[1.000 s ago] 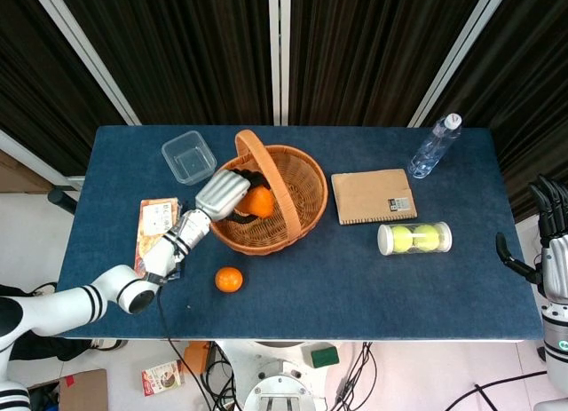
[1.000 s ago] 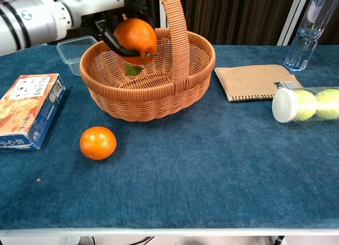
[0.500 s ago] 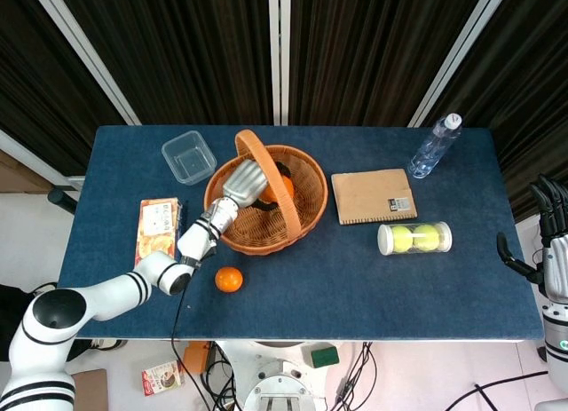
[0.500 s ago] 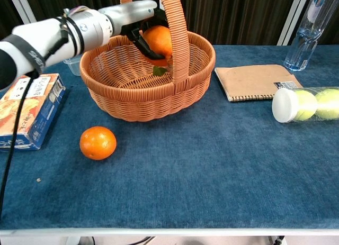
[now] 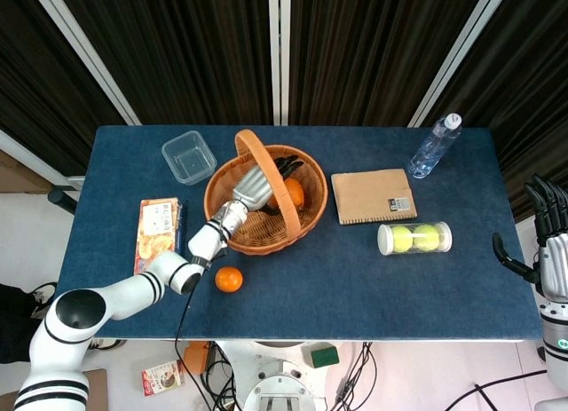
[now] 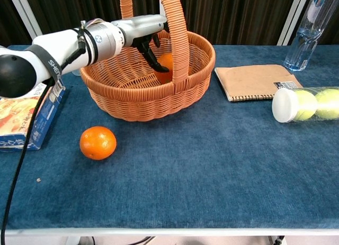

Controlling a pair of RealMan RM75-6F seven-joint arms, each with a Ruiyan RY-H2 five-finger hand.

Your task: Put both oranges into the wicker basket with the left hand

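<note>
One orange (image 6: 165, 67) now sits down in the basket (image 6: 140, 99); a second ago it was held above the rim. Left hand (image 5: 257, 187) has let go, fingers spread above it. Second orange (image 6: 98, 143) remains on the table (image 6: 222, 171), next to grab. Right hand (image 5: 552, 242) idle, open.

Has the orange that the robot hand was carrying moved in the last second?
Yes. The orange went from above the left rim of the wicker basket rightward and down, and now sits inside by the handle; the left robot hand looks open.
</note>
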